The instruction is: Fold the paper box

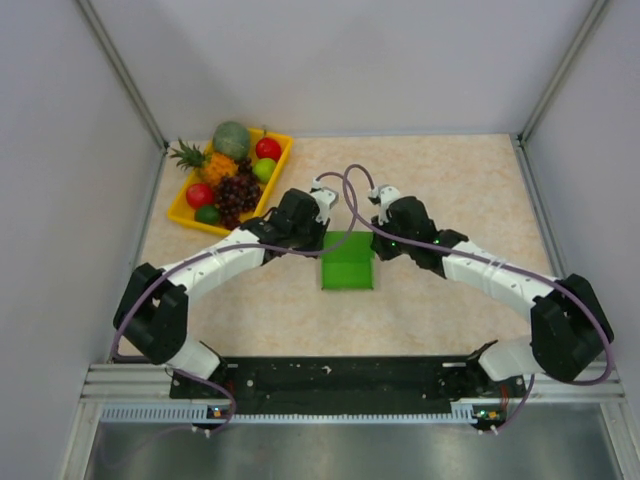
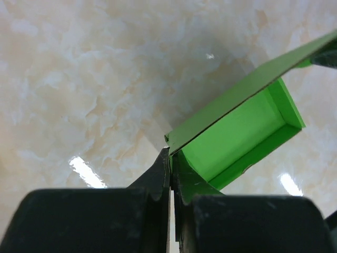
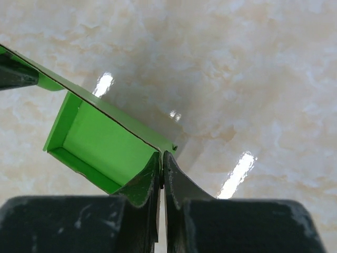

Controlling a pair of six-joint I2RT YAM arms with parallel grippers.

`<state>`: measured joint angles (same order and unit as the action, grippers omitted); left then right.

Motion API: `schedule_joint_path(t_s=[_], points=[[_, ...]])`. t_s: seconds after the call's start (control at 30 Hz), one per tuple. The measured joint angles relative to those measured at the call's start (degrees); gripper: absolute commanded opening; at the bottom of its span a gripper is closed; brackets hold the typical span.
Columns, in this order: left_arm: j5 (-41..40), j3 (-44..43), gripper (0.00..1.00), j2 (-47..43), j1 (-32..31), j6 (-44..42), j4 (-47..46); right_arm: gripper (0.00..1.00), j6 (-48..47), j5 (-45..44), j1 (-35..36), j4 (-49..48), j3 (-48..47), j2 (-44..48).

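The bright green paper box (image 1: 348,262) sits mid-table between the two arms, partly folded, with raised walls and a lid panel. My left gripper (image 1: 322,236) is shut on the lid's left corner; in the left wrist view the box (image 2: 237,134) opens to the right of my closed gripper (image 2: 171,158). My right gripper (image 1: 376,240) is shut on the lid's right corner; in the right wrist view the box (image 3: 105,142) lies left of my closed gripper (image 3: 161,158). The lid edge is lifted off the tabletop between the two grippers.
A yellow fruit tray (image 1: 185,208) with a pineapple, grapes, apples and a melon stands at the back left. Grey walls enclose the table on three sides. The marble-patterned tabletop (image 1: 470,190) extends to the right of the box.
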<state>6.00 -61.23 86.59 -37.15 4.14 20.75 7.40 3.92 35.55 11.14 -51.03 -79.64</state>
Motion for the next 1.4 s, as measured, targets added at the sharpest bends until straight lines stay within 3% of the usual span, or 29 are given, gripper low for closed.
schedule_joint_path(t_s=[0.23, 0.47, 1.13, 1.4], points=[[-10.3, -3.1, 0.00, 6.5, -1.6, 12.5, -5.4, 0.00, 12.2, -17.4, 5.5, -2.1, 1.9, 0.9], [-18.4, -0.9, 0.00, 8.5, -4.3, 18.2, -13.9, 0.00, 17.7, -27.5, 7.5, -8.5, 5.3, 0.4], [-23.7, 8.0, 0.00, 8.2, -7.4, 21.7, -29.0, 0.00, 37.7, -45.3, 11.7, -6.3, 3.2, -5.4], [-27.1, 12.7, 0.00, 6.6, -9.6, 21.8, -34.4, 0.00, 40.2, -53.1, 15.7, -16.9, 10.4, -5.8]])
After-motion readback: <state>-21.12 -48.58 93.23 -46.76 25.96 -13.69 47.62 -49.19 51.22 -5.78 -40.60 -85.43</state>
